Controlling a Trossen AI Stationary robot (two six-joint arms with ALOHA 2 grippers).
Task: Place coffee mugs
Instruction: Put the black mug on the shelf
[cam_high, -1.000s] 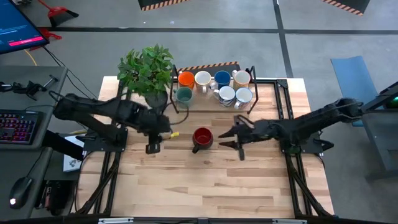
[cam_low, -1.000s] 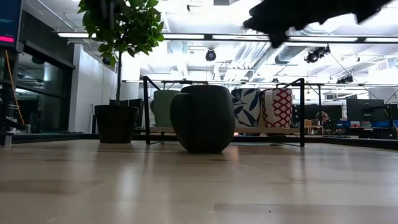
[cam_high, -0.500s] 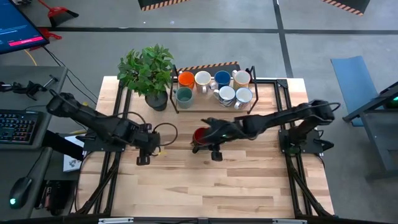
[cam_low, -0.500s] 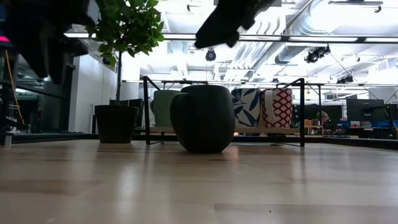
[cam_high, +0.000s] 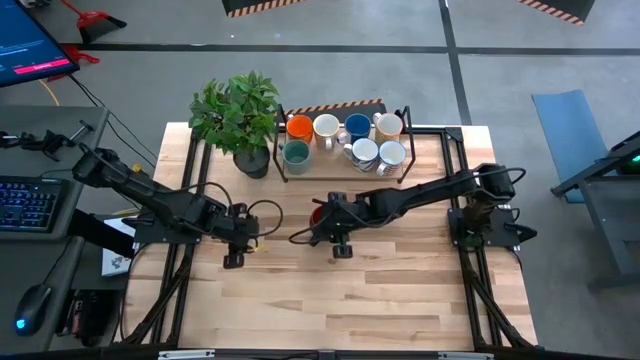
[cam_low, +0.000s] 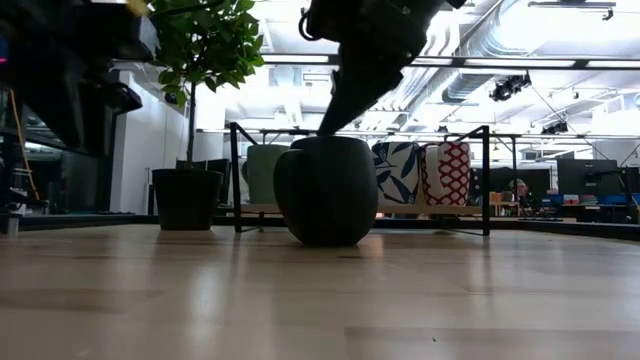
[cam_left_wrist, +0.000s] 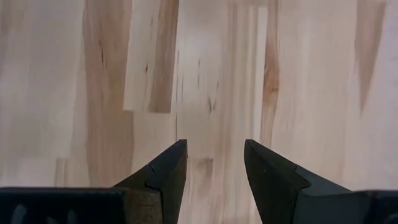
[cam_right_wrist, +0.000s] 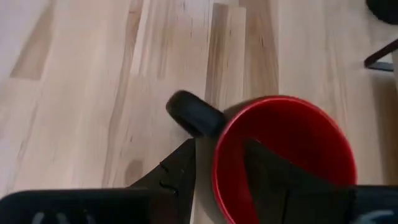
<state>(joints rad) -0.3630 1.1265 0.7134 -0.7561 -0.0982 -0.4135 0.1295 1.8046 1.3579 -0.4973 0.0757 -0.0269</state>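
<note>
A red mug (cam_right_wrist: 283, 149) with a dark handle (cam_right_wrist: 191, 116) stands upright on the wooden table, near its middle (cam_high: 318, 211); it shows dark in the low view (cam_low: 325, 190). My right gripper (cam_right_wrist: 219, 146) is open over its rim (cam_high: 316, 228), one finger inside the mug, the other outside beside the handle. Several other mugs, among them orange (cam_high: 299, 127), blue (cam_high: 357, 127) and teal (cam_high: 296, 152), stand on a black rack at the far edge. My left gripper (cam_high: 234, 258) is open over bare wood (cam_left_wrist: 214, 155), left of the red mug.
A leafy plant (cam_high: 238, 112) in a dark pot (cam_high: 253, 161) stands at the rack's left end. The black rack frame (cam_high: 342, 172) lies just beyond the red mug. Bare wood (cam_high: 340, 300) runs from the mug to the near edge.
My right gripper has travelled toward the table's left, from right of the red mug to above it, and come down until its fingers straddle the rim. My left gripper has drawn back from the mug toward the left and near edges. The mug has stayed in place.
</note>
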